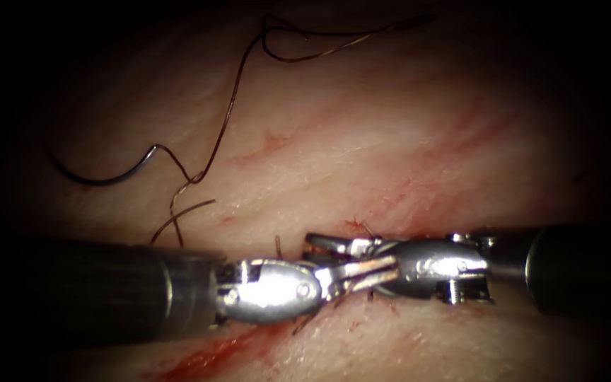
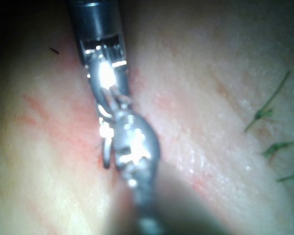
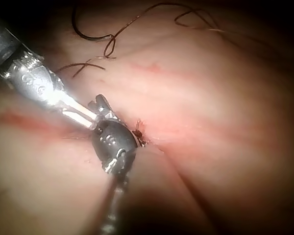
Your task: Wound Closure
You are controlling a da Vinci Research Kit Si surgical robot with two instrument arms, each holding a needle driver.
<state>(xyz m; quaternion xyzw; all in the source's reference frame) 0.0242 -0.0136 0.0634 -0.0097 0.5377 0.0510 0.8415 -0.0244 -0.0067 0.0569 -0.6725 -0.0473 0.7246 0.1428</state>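
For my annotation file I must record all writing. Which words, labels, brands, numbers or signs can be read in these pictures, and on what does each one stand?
No text can be read.
Right arm's tool: small stamped marks on its metal wrist, too blurred to read.
Left arm's tool: no readable mark.
Needle, thread, tissue: no writing.

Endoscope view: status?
Left pincer and right pincer meet tip to tip over the cut; holds unclear. Needle lies free on tissue upper left, thread trailing.
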